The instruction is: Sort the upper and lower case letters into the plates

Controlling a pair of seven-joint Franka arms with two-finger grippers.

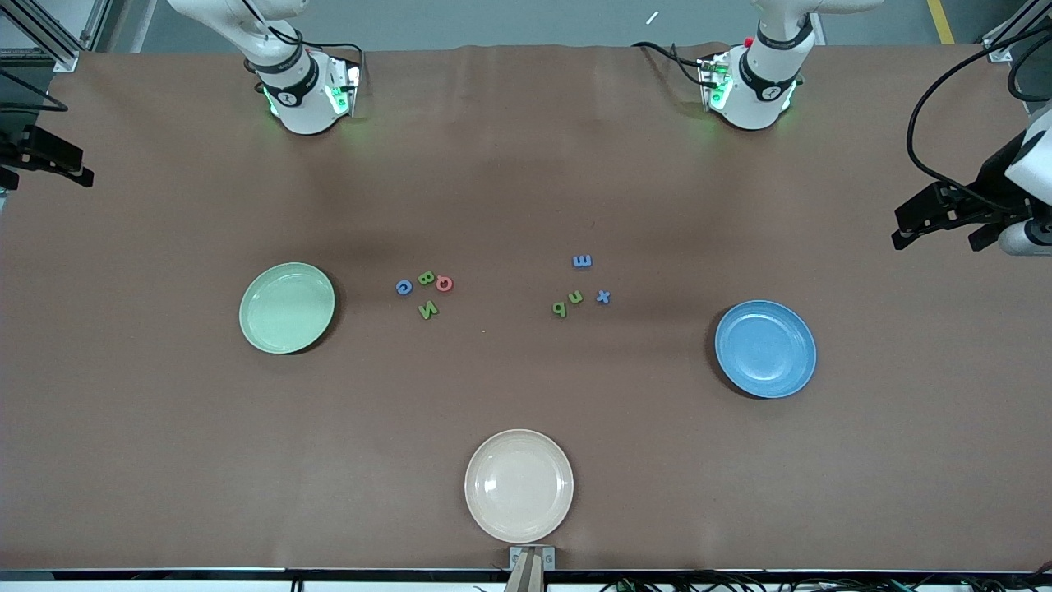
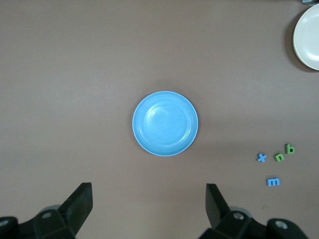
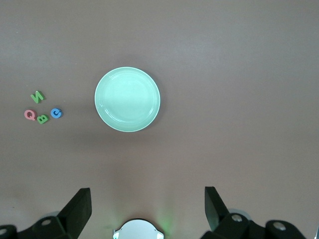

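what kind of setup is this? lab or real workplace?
Most likely a robotics lab bench. A brown-covered table carries only test props: a mint green plate, a blue plate, a cream-white plate and small toy letters. Aluminium framing and loose cables sit at the edges.

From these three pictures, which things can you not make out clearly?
- Front view: both grippers show only partly, cut by the side edges.
- Left gripper, right gripper: only open fingers show; the bottom edge cuts the rest.
- Cream plate: cut by the left wrist view's edge.
- Speck near the green N: too small to identify.
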